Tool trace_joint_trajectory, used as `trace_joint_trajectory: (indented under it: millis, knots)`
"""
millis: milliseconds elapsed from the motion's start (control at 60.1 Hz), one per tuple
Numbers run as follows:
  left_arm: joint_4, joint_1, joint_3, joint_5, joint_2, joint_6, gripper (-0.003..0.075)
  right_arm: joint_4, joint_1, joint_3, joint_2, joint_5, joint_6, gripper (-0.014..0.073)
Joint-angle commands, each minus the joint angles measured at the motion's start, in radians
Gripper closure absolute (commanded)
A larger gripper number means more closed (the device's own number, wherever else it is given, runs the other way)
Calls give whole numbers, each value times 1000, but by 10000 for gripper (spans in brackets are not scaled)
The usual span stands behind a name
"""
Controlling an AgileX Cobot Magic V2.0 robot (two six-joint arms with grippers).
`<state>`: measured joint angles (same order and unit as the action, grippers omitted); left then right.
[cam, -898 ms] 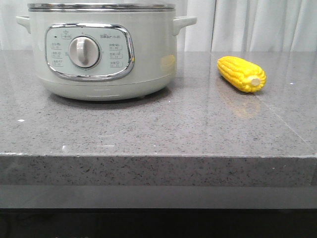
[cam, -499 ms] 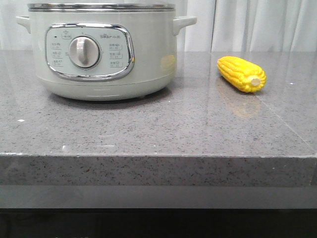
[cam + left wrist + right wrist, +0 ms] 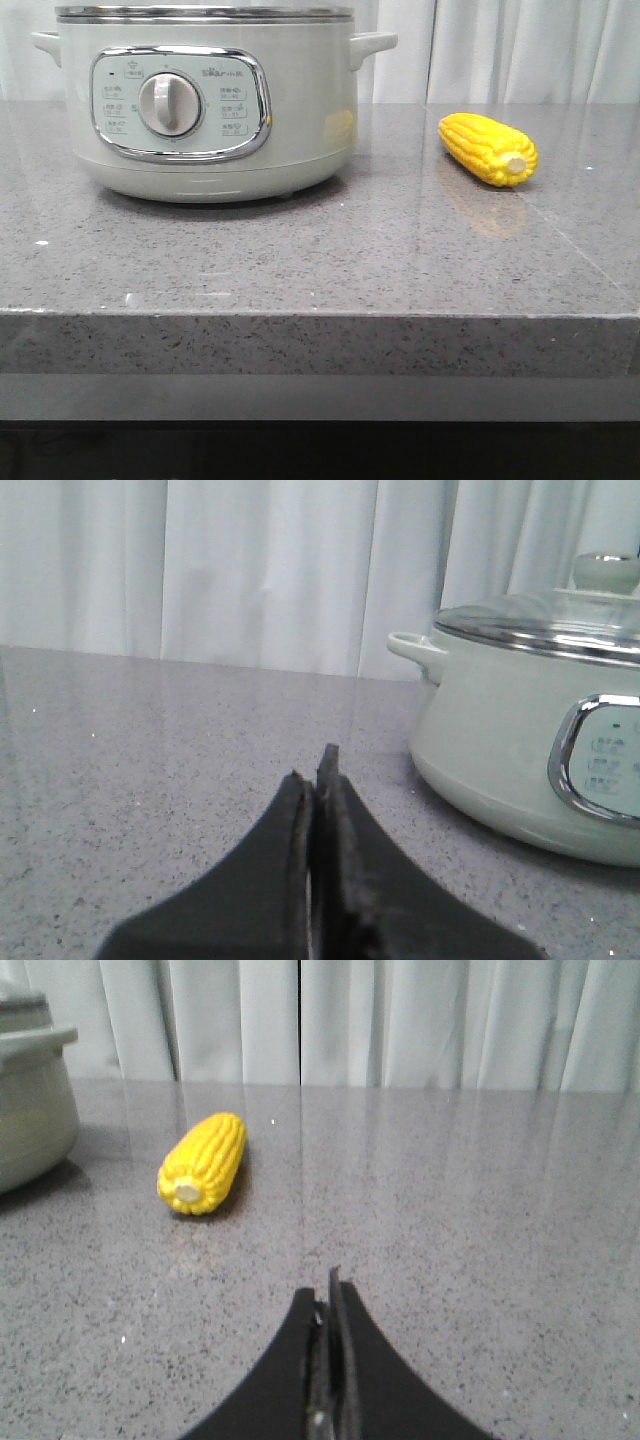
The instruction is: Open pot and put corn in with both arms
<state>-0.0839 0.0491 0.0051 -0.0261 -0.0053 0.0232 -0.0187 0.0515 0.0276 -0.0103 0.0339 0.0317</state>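
Pot (image 3: 205,100) stands far left on grey stone counter (image 3: 320,260), control panel w/ round dial (image 3: 170,104) facing the near edge. Steel rim at top; front view cuts off above it. Left wrist view shows glass lid (image 3: 545,625) w/ pale knob (image 3: 605,572) seated on pot, i.e. pot closed.

Corn (image 3: 488,148) lies on counter right of pot, well apart from it, pale stub end pointing near-right. Faint yellow reflection of it on pot wall.

Left gripper (image 3: 318,780): black fingers pressed together, nothing between them, above bare counter, pot off to its right. Right gripper (image 3: 330,1300): fingers likewise together, empty, over counter near side of corn, not touching it. Neither arm seen in front view. White curtain (image 3: 500,50) behind counter.
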Motion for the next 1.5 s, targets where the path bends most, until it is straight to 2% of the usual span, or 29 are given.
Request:
trace_joint_trajectory:
  millis: [0, 233, 466, 599, 832, 1131, 1197, 1247, 1397, 1430, 1480]
  knots:
    - [-8, -2, -57, -100, -14, -1, 741, -3, -7, -72, -21, -76, 1, 662]
    - [-8, -2, -326, 77, 92, -1, 741, 19, -7, -331, 44, 113, 0, 662]
    - [-8, -2, -619, 332, 324, -1, 741, 19, -7, -595, 253, 253, 0, 662]
    - [-8, -2, -738, 430, 445, -1, 741, 19, -7, -710, 368, 355, 0, 662]
    - [-20, -2, -760, 447, 559, -1, 741, 19, -7, -734, 505, 391, 0, 662]
    - [-24, -2, -760, 445, 642, -1, 736, 19, -7, -734, 579, 408, 0, 652]
    - [-24, -2, -760, 445, 651, -1, 678, 19, -7, -734, 586, 408, 0, 593]
    - [-24, -2, -760, 443, 653, -1, 592, 19, -7, -734, 587, 408, 0, 506]
    - [-24, -2, -760, 432, 654, -1, 218, 19, -7, -734, 587, 408, 0, 106]
    - [-24, -2, -760, 430, 654, -1, 167, 19, -7, -734, 587, 408, 0, 34]
    - [-24, -2, -760, 422, 658, -1, 133, 19, -7, -734, 587, 408, 0, -38]
